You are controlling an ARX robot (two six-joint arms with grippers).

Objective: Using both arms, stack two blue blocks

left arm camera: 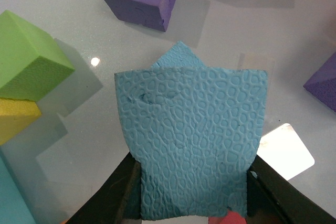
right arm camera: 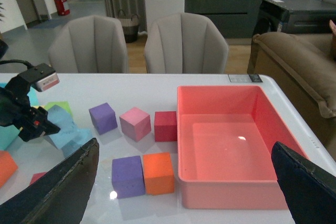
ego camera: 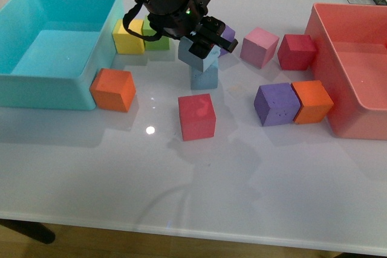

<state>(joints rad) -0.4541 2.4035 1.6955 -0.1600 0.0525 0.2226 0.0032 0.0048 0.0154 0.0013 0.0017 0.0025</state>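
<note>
My left gripper (ego camera: pixel 202 45) is shut on one blue block (ego camera: pixel 198 57), its black fingers (left arm camera: pixel 122 195) pressing both sides of the textured cube (left arm camera: pixel 191 140). This block sits right over the second blue block (ego camera: pixel 204 78), turned at an angle to it and seemingly touching its top. Only a corner of the lower block (left arm camera: pixel 178 56) peeks out in the left wrist view. My right gripper (right arm camera: pixel 185 148) stands open high above the table, far from both blocks, with nothing between its fingers (right arm camera: pixel 63 187). It is out of the front view.
A turquoise bin (ego camera: pixel 36 83) stands at the left and a pink bin (ego camera: pixel 338 119) at the right. Around the stack lie a red cube (ego camera: pixel 197 116), orange cubes (ego camera: pixel 113 89) (ego camera: pixel 312 101), two purple cubes (ego camera: pixel 276 104), a pink cube (ego camera: pixel 259 46), a yellow cube (ego camera: pixel 128 36) and a green cube (ego camera: pixel 157 41).
</note>
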